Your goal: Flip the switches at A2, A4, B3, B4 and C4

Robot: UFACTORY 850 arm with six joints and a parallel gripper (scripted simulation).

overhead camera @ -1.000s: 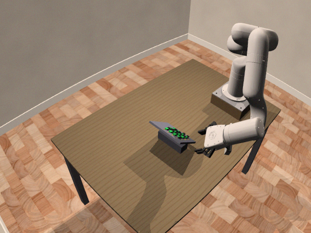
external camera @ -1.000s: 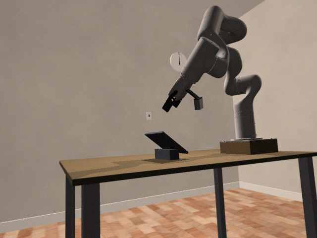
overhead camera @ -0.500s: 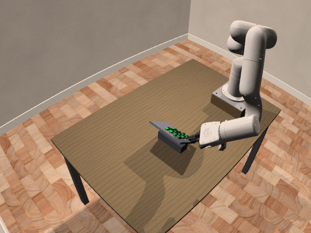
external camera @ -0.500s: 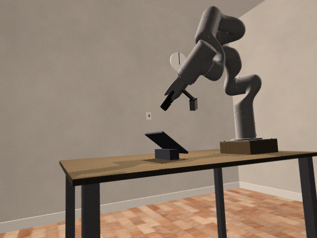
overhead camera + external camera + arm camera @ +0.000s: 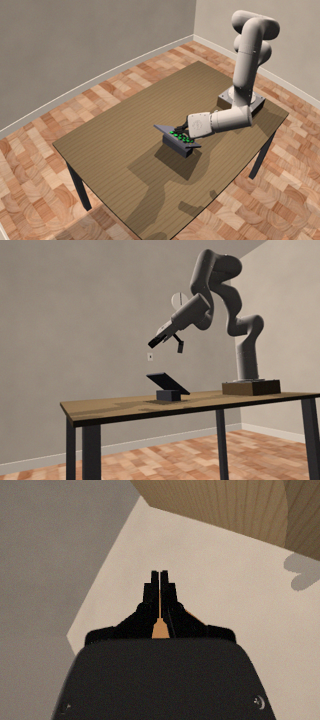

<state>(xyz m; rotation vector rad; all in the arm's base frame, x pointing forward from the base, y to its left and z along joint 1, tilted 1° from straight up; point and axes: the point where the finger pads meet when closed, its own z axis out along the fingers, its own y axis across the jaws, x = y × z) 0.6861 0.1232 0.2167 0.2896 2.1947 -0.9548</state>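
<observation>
The claw is closed, its two black fingers brought together with only a thin slit between them and nothing held. In the exterior view the claw is seen hanging well above the switch panel, pointed down and away from the arm's base. No contact with the panel is shown. The panel is tilted on a dark block near the middle of the wooden worktop, and its green switches are seen from the top view beside the white wrist housing. Individual switch positions cannot be told. The arm is mounted on a base plate at the worktop's far end.
</observation>
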